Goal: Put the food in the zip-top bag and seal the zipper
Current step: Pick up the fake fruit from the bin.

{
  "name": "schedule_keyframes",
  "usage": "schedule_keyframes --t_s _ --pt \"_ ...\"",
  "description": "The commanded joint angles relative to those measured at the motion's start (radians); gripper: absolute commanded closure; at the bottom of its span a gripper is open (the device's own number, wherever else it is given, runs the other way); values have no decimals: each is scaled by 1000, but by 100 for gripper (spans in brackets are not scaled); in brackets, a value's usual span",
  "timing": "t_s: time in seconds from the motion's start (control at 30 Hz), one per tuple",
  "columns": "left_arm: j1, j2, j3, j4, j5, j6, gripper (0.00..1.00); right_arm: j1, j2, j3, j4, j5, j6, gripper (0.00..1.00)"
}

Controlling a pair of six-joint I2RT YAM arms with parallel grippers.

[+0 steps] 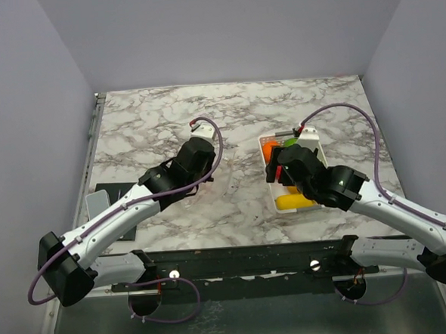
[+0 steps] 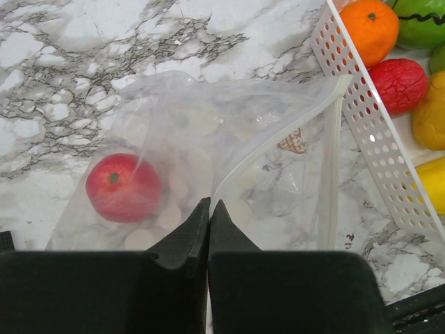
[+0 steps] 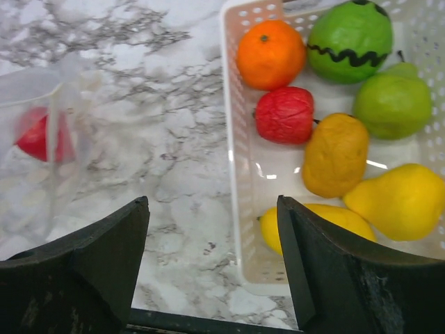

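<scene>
The zip-top bag (image 2: 208,132) lies on the marble with a red fruit (image 2: 124,188) inside it. My left gripper (image 2: 209,203) is shut on the bag's mouth edge, where the zipper (image 2: 335,132) strip curves up to the right. The rest of the food sits in the white tray (image 3: 233,139): an orange (image 3: 271,54), a dark-striped green ball (image 3: 350,40), a green pear (image 3: 393,104), a red piece (image 3: 285,115) and yellow ones (image 3: 400,202). My right gripper (image 3: 212,202) is open and empty above the tray's near left corner, straddling its wall.
A black mat with a grey card (image 1: 98,201) lies at the table's left edge. A black rail (image 1: 244,258) runs along the near edge between the arm bases. Grey walls close in the table on three sides.
</scene>
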Motion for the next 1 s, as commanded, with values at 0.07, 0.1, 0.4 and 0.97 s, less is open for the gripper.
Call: schedule_keyframes --t_s 0.07,0.1,0.4,0.97 --pt "3 -43 -44 32 -57 34 100 -67 32 -49 -149 60 17 22" --pt "5 -45 -47 32 -62 38 100 -77 42 -55 -153 59 17 22" --pt "37 -73 -53 37 -41 37 100 -259 88 -162 -40 -57 -33 22" --pt "52 -101 -63 43 -42 45 100 -437 260 -195 151 -174 -102 21"
